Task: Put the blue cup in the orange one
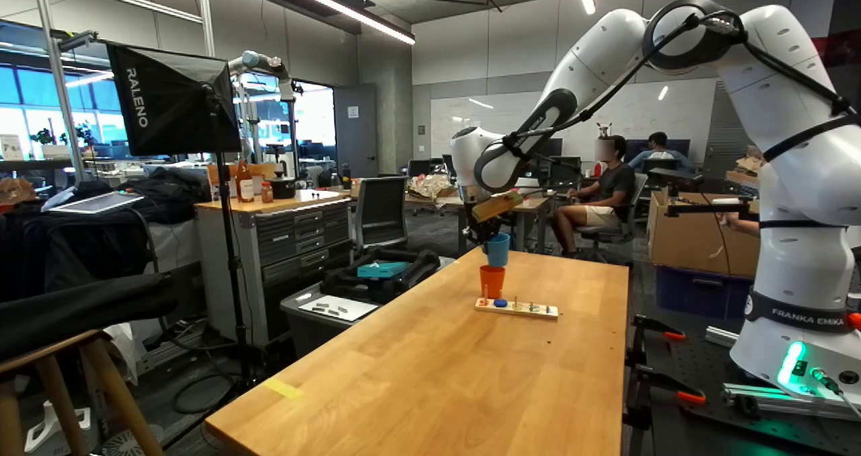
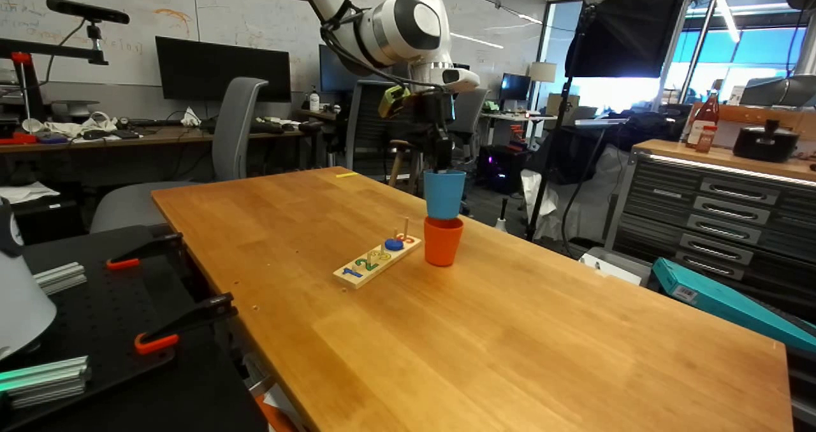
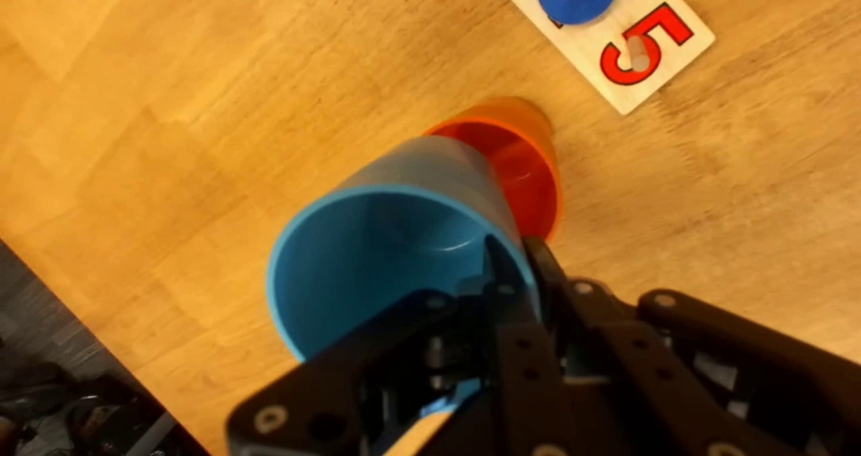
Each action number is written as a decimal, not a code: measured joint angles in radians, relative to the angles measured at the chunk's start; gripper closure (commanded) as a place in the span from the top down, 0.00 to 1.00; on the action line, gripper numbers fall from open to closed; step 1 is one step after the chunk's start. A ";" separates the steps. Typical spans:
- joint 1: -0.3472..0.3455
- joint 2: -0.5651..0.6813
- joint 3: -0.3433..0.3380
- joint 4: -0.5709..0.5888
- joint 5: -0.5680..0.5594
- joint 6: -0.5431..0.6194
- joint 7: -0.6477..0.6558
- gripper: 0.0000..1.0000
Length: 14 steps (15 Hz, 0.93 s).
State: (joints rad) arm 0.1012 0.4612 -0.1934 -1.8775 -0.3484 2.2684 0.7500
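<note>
Fingers (image 3: 548,268) pinch a tapered blue plastic cup (image 2: 444,194) above a tapered orange plastic cup (image 2: 443,243), placement apparently awaiting centred lowering.

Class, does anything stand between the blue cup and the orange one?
Nothing visible does: the jaws hold the blue cup above the orange cup, whose visible inside looks empty; the peg board lies beside it.
</note>
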 measured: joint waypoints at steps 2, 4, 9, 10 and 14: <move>0.000 0.008 0.000 -0.001 0.000 0.001 0.000 0.08; 0.000 0.014 0.000 -0.001 0.000 0.004 0.001 0.08; -0.001 0.023 0.000 0.005 0.000 0.017 0.002 0.08; -0.001 0.023 0.001 0.005 0.000 0.021 0.002 0.08; 0.000 0.025 0.011 0.010 0.006 0.036 0.002 0.43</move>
State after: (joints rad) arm 0.1007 0.4859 -0.1828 -1.8672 -0.3421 2.3043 0.7515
